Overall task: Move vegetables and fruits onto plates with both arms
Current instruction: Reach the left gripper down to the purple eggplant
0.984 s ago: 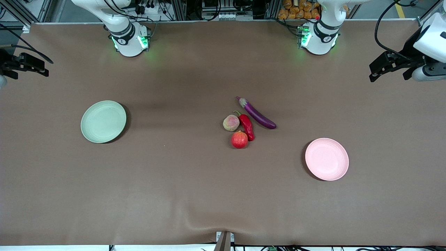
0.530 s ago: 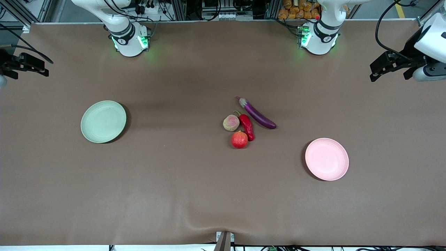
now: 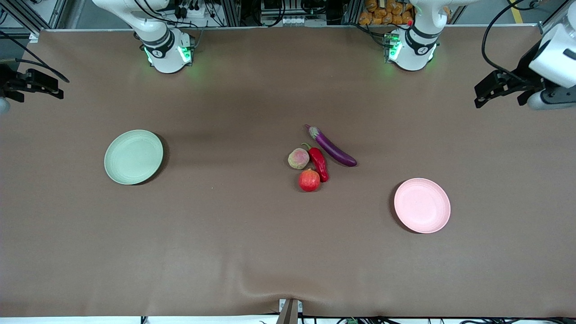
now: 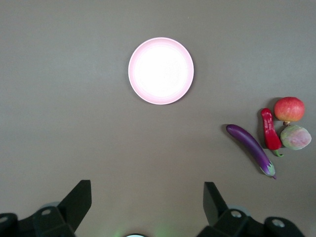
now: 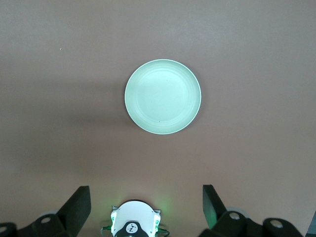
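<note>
A wide brown surface (image 3: 225,252) carries a tight cluster of four pieces of produce near its middle, and nothing lies between that cluster and either plate. The red chili pepper (image 3: 318,164) serves as the landmark. The purple eggplant (image 3: 332,146) lies just beside the pepper toward the left arm's end of the surface, slanted, its pale-green cap pointing toward the robot bases. The dull pink-and-green peach (image 3: 298,158) sits just beside the pepper toward the right arm's end. The red pomegranate (image 3: 309,180) sits nearer the front camera than the pepper, close against its tip. The pink plate (image 3: 422,205) rests well apart from the pepper toward the left arm's end and nearer the front camera. The green plate (image 3: 133,157) rests well apart from the pepper toward the right arm's end. Both plates hold nothing. The left gripper (image 3: 499,90) hangs high over the left arm's end of the surface, its fingers (image 4: 79,200) spread wide and holding nothing. The right gripper (image 3: 33,85) hangs over the right arm's end, its fingers (image 5: 78,201) likewise spread wide and touching nothing.
</note>
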Robot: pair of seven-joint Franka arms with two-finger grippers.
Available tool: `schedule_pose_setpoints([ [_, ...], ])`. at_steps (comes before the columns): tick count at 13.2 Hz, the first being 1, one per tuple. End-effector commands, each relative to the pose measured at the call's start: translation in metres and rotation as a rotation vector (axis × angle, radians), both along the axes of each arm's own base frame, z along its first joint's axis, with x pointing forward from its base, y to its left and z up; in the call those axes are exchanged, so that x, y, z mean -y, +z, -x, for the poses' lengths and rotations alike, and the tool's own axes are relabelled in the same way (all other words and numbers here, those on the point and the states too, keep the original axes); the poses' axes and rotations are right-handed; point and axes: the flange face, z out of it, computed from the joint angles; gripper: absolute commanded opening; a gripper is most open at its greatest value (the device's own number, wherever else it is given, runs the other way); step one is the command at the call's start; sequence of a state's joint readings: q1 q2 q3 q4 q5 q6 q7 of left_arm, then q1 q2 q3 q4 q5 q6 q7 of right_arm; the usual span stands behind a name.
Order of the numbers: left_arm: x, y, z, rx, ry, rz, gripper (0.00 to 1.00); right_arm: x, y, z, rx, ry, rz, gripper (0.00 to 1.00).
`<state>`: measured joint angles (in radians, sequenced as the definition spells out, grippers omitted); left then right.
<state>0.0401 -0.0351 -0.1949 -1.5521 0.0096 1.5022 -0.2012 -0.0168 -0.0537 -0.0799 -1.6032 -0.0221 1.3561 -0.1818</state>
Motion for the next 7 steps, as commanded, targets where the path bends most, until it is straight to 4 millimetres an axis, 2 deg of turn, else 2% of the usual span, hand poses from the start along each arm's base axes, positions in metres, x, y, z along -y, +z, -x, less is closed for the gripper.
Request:
schedule_pose_setpoints([
  [1, 0.021, -0.04, -0.004, -0.014, 0.029, 0.014, 1.0, -0.001, -0.001, 0.007, 0.002, -0.015, -0.014, 1.0],
  [2, 0.028, -0.062, -0.004, -0.009, 0.055, 0.013, 1.0, -0.001, 0.0, 0.007, 0.003, -0.015, -0.014, 1.0],
  [3, 0.045, -0.088, -0.002, 0.041, 0.086, 0.017, 1.0, -0.001, -0.001, 0.007, 0.002, -0.015, -0.014, 1.0],
  [7, 0.151, -0.174, 0.009, 0.043, 0.298, 0.028, 1.0, -0.002, -0.002, 0.007, -0.002, -0.014, -0.014, 1.0],
])
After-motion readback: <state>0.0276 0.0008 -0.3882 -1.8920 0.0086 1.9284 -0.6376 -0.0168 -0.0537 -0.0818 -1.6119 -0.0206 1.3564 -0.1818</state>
